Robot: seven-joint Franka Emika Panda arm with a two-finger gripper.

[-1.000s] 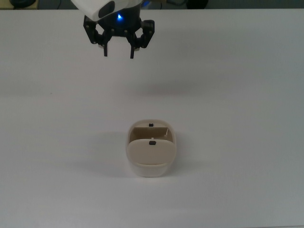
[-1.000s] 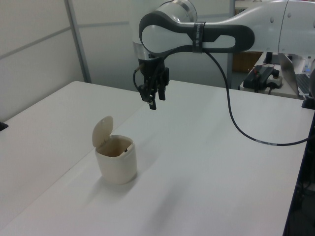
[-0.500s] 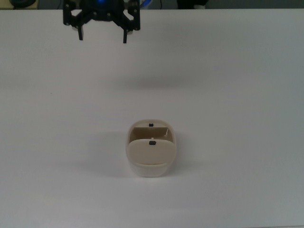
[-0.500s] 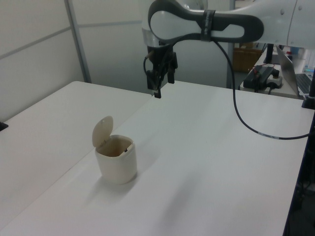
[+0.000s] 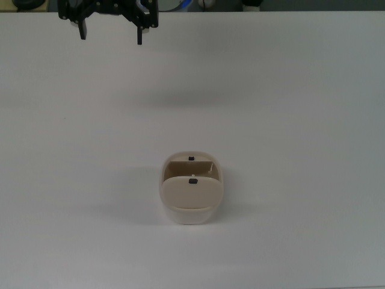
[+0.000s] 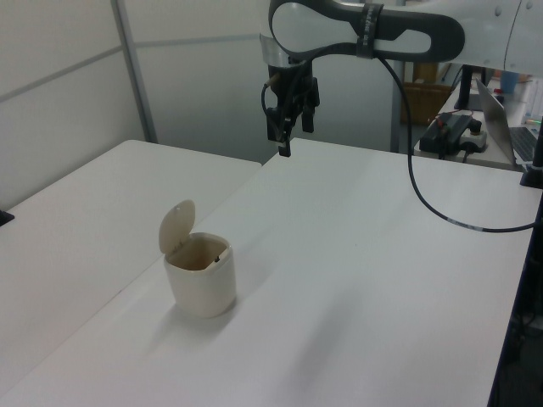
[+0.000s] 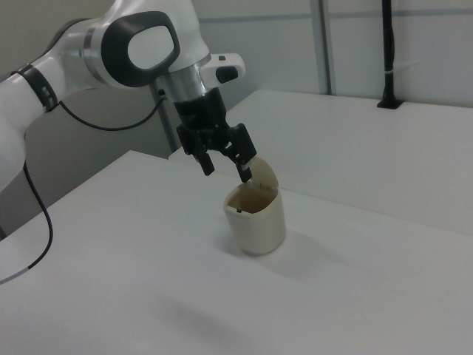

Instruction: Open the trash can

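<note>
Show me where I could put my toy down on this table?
Nearly anywhere. Only the trash can stands on the table. Both sides of it are bare, and so is the stretch between it and the gripper at the top view's upper left. Nowhere is crowded.

Bright, even overhead light, soft faint shadow on the white desk [image 5: 289, 120] just below the end effector [image 5: 110, 35] in the top view, no glare, mild softness throughout

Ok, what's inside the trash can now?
The trash can stands open, lid tipped up. Its brownish inner wall shows and nothing visible inside; its bottom is hidden by the rim.
</note>
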